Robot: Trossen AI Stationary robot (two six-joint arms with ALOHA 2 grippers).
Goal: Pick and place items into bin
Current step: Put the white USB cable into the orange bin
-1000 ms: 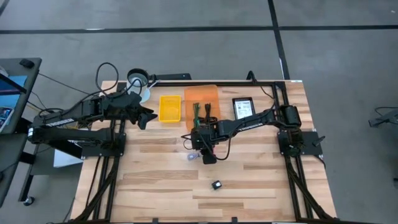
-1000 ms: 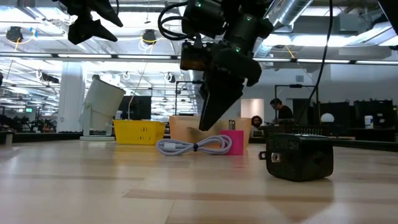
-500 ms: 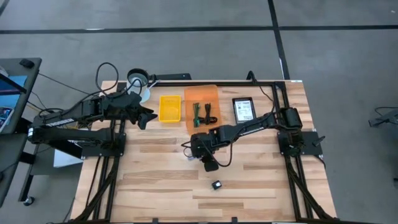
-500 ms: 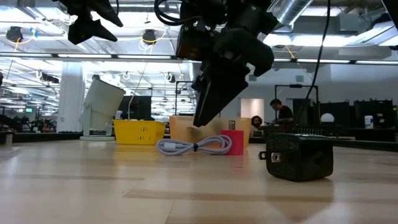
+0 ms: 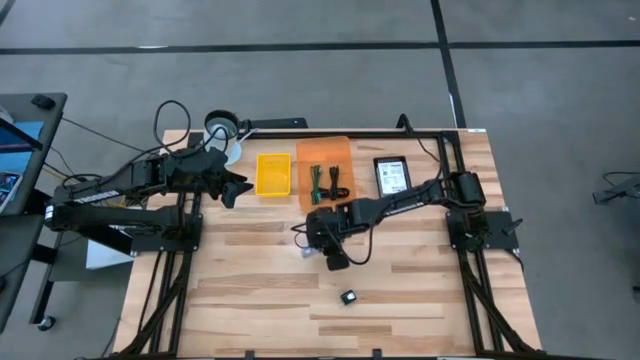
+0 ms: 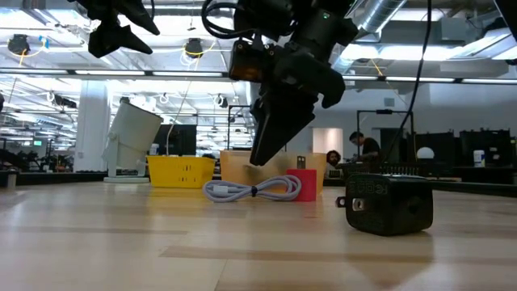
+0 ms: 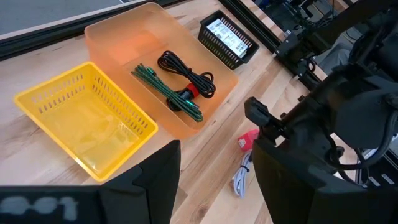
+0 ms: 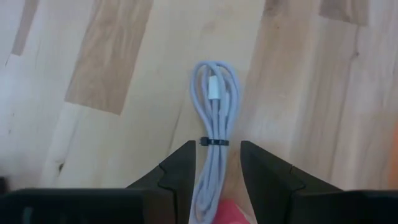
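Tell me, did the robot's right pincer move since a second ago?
Yes. In the high view the right pincer has slid slightly away from the orange bin, toward the table's front edge, now over the coiled white cable.

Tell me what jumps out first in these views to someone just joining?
The right end effector, fingers apart, hangs just above a coiled pale cable with a red-pink piece at mid-table. Behind it, the orange bin already holds green and black cables, beside an empty yellow basket. A small black block lies alone nearer the front edge.
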